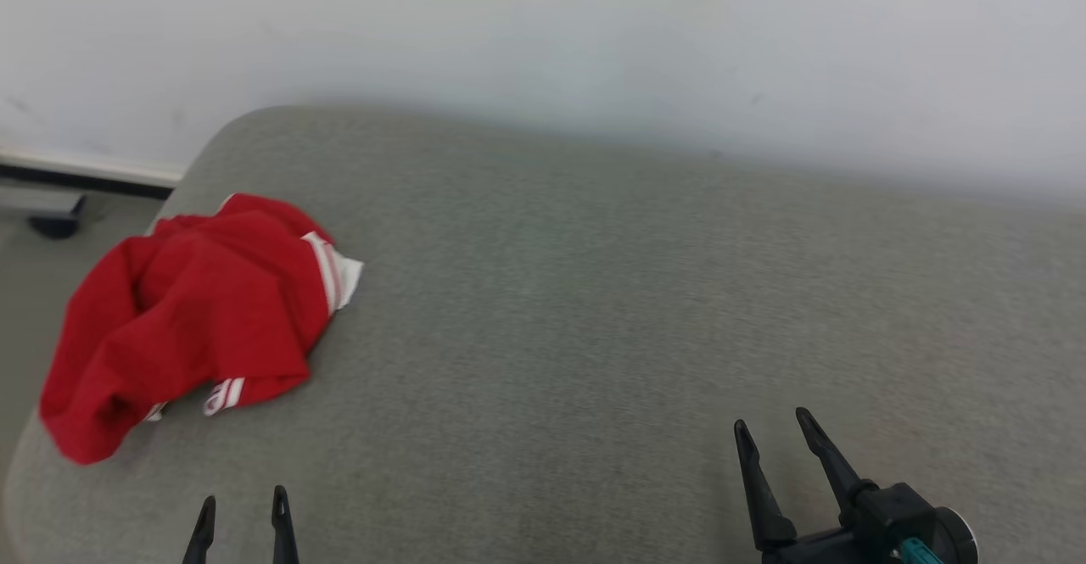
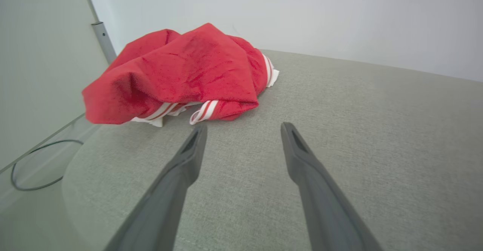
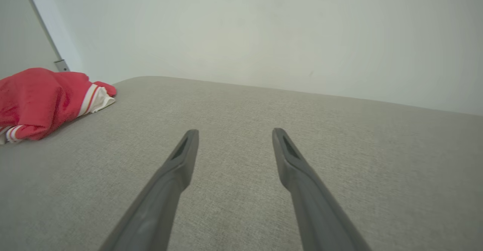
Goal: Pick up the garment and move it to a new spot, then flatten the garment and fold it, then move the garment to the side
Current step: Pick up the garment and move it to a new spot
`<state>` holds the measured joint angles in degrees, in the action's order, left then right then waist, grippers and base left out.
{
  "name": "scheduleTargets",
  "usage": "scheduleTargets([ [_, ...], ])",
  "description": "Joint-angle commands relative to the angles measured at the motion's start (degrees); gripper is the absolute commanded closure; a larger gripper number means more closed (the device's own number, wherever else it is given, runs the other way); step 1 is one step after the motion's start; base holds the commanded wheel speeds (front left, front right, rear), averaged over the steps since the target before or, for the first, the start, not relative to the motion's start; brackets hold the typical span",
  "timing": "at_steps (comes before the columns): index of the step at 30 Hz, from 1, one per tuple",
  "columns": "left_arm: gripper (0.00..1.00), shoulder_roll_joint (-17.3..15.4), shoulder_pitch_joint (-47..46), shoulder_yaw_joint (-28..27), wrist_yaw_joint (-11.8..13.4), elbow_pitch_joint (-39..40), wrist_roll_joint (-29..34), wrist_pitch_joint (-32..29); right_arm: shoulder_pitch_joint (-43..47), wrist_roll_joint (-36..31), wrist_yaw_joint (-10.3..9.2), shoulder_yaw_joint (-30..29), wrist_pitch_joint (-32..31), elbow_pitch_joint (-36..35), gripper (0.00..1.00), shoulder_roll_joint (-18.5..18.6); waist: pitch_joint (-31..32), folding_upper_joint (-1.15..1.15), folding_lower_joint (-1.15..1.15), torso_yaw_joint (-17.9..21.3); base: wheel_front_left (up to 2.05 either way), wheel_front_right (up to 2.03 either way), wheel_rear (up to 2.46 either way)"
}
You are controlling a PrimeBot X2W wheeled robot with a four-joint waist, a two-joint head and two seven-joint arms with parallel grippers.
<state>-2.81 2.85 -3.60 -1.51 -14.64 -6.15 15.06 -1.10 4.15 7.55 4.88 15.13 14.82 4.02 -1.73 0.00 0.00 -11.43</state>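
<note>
The scene is lit evenly and diffusely; no single source can be made out, and no glare or hard shadows are seen. Only a faint, soft shadow is cast under the red garment (image 1: 187,318) on the grey cushion (image 1: 594,335). The head view is rendered soft throughout, and the garment's lower left edge is smeared. The white wall (image 1: 594,38) is washed pale. In the wrist views the cushion's far edge is bowed, and the left gripper (image 2: 243,127) and right gripper (image 3: 234,131) are blurred towards the bottom edge.
</note>
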Motion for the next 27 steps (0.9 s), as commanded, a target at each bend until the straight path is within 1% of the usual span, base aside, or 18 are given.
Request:
scheduleTargets([
  [1, 0.00, -0.2, 0.7, -0.1, 0.1, 0.1, -0.2, 0.2, -0.3, 0.5, -0.12, 0.2, 0.0, -0.1, 0.00, 0.2, -0.7, 0.00, 0.00, -6.1, 0.00, 0.00, 0.00],
  [8, 0.00, -0.1, 1.1, -1.7, 0.6, 0.0, -0.1, 0.2, -1.6, 0.6, -0.12, 2.3, 0.0, 1.4, 0.00, 0.2, -1.0, 0.00, 0.00, -12.8, 0.00, 0.00, 0.00],
  [11, 0.00, -0.1, 1.3, -1.9, 0.8, 0.0, -0.4, 0.2, -1.7, 0.5, -0.12, 2.3, 0.0, 1.8, 0.00, 0.2, -1.0, 0.00, 0.00, -15.0, 0.00, 0.00, 0.00],
  [15, 0.00, -0.1, 1.6, -2.4, 0.2, -0.2, -0.1, 0.2, -1.2, 0.5, -0.12, 2.4, 0.0, 2.2, 0.00, 0.0, -0.8, 0.00, 0.00, -17.2, 0.00, 0.00, 0.00],
  [21, 0.00, -0.1, 2.0, -2.6, -0.1, 0.1, 0.3, 0.2, -1.1, 0.4, -0.12, 2.5, 0.0, 2.5, 0.00, -0.1, -0.6, 0.00, 0.00, -18.0, 0.00, 0.00, 0.00],
  [27, 0.00, -0.1, 1.6, -2.4, -0.4, -0.1, 0.1, 0.2, -0.8, 0.6, -0.12, 2.4, 0.0, 2.6, 0.00, 0.2, -1.1, 0.00, 0.00, -17.0, 0.00, 0.00, 0.00],
])
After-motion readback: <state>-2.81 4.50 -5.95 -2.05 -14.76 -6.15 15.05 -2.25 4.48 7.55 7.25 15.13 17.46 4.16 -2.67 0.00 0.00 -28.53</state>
